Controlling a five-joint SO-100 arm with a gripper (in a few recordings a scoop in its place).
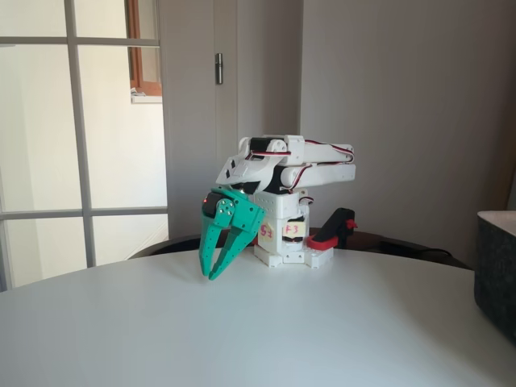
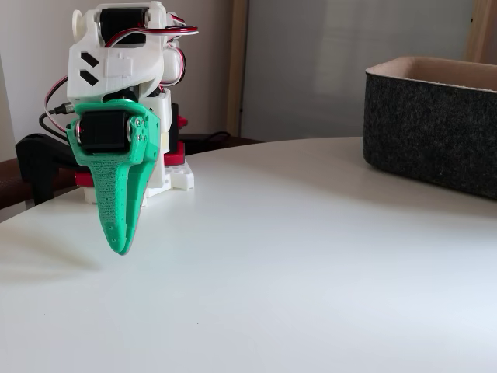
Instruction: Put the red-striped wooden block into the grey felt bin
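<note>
The red-striped wooden block is out of view. The grey felt bin (image 1: 497, 270) stands at the right edge of the round white table; in another fixed view the bin (image 2: 435, 128) shows fuzzy charcoal walls and a pale rim at the far right. The white arm is folded over its base. Its green gripper (image 1: 211, 274) hangs point-down just above the table, left of the base, shut with nothing between the fingers. From the side, the gripper (image 2: 120, 249) looks like one narrow green wedge, far left of the bin.
A red-and-black clamp (image 1: 334, 230) holds the arm's base (image 1: 282, 242) to the table's far edge. The white tabletop (image 1: 242, 339) spreads wide between gripper and bin. A glazed door and a wall stand behind the table.
</note>
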